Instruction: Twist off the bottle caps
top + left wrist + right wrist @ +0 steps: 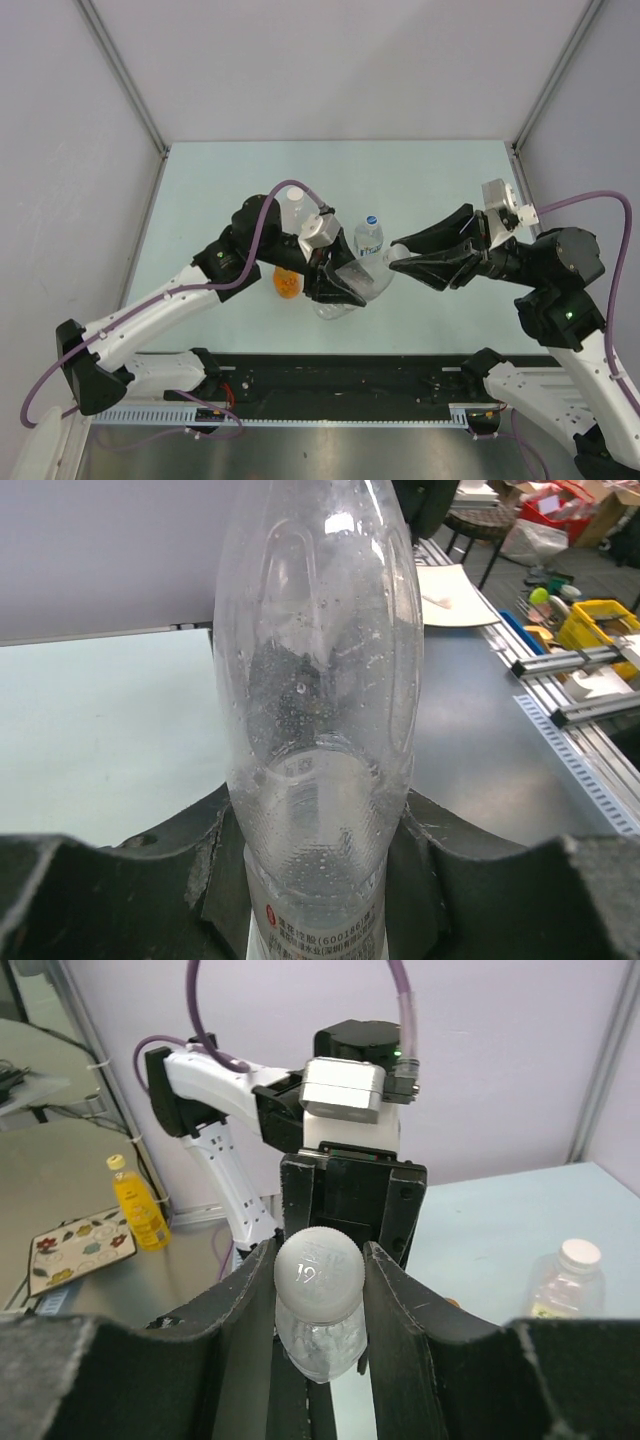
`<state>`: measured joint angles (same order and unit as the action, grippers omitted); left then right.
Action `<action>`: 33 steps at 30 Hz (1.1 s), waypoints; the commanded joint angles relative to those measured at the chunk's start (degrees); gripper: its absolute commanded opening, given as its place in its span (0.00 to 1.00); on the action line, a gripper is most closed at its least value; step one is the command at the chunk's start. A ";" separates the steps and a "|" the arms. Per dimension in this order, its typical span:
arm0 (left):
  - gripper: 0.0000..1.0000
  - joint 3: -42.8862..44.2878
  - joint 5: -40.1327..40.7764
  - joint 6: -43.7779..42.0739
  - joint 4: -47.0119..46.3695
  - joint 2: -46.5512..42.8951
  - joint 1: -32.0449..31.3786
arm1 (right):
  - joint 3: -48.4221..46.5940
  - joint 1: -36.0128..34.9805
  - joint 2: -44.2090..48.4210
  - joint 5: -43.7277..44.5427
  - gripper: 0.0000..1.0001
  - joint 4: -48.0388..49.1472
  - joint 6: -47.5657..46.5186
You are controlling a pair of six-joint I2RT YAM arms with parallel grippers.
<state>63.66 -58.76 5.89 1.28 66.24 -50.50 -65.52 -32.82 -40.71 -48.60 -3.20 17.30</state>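
Left gripper (340,288) clamped the clear bottle (368,278) aloft and tilted, right gripper (398,260) closed on its white cap (318,1270); risk: slick thin body could rotate or buckle in the left grip, leaving the cap unturned.

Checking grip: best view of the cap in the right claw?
Right wrist: the cap sits face-on, pinched by the right claw. Top external shows it tiny, largely hidden by that claw. Left wrist shows only the bottle body.

The white label (315,932) low on the clear bottle (320,680) carries small Chinese print and the number (600186). The white cap (318,1268) bears a faint 19.
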 commanded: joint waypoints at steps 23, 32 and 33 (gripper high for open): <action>0.00 -5.47 -15.85 24.58 -31.37 -0.32 0.84 | -3.04 0.12 -2.18 -12.65 0.00 14.00 9.31; 0.00 -5.12 -16.47 29.71 -35.64 -0.32 -0.12 | -3.04 -2.60 -4.38 -22.32 0.00 17.88 11.18; 0.00 -5.04 -16.56 29.79 -35.64 -0.23 -0.12 | -3.04 -3.21 -4.47 -22.76 0.00 17.79 10.83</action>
<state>57.41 -73.08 33.50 -26.63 66.48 -50.76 -66.48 -34.39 -45.67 -63.44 12.56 26.94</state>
